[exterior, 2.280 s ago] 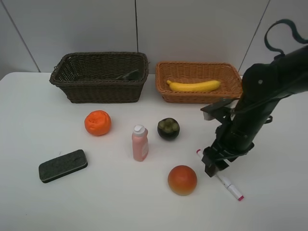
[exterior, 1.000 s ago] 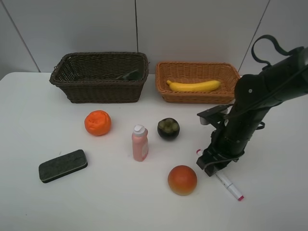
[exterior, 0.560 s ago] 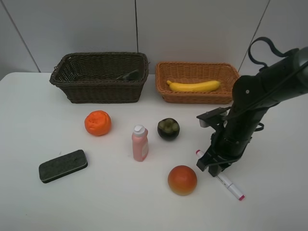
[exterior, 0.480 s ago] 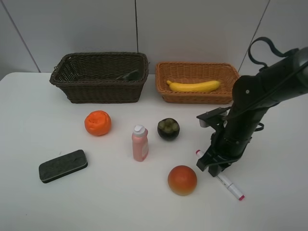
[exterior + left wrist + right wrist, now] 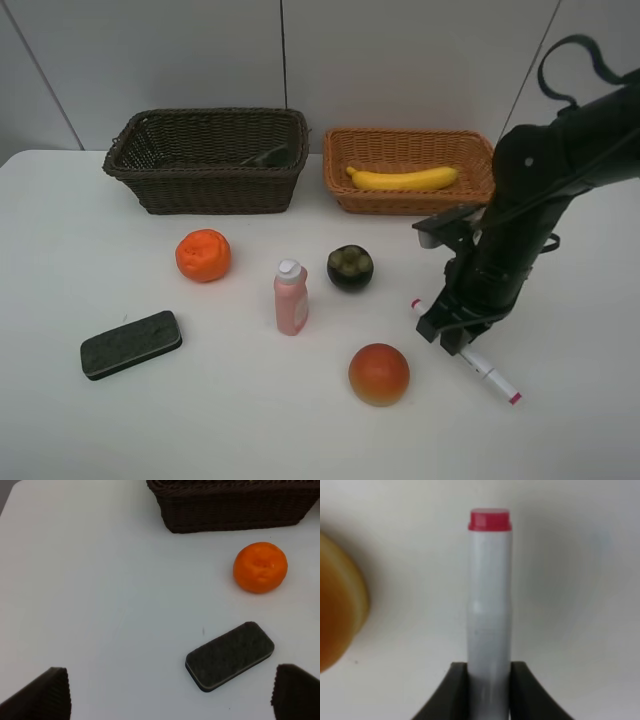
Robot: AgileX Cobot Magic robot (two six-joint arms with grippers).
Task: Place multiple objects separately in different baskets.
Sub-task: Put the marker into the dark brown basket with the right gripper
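Note:
My right gripper [image 5: 446, 334] is shut on the white pink-tipped marker [image 5: 491, 376], which juts out between its fingers [image 5: 455, 691] in the right wrist view, marker [image 5: 489, 605]. The red-orange fruit [image 5: 379, 373] lies just left of it. A banana [image 5: 403, 179] lies in the light tan basket [image 5: 410, 133]. A dark green bottle [image 5: 268, 156] lies in the dark brown basket [image 5: 215, 192]. On the table are the orange [image 5: 203, 254], pink bottle [image 5: 291, 298], mangosteen [image 5: 350, 267] and eraser [image 5: 131, 344]. My left gripper [image 5: 170, 697] hangs open above the eraser [image 5: 230, 655], out of the high view.
White table [image 5: 80, 250] with a grey panelled wall behind the baskets. The right arm's dark links and cable loop rise at the right edge. In the left wrist view the orange [image 5: 260, 567] sits in front of the dark basket [image 5: 230, 510].
The right gripper has shut on the marker and shifted slightly to the right with it; the marker's pink tip has moved right too. The other objects have not moved.

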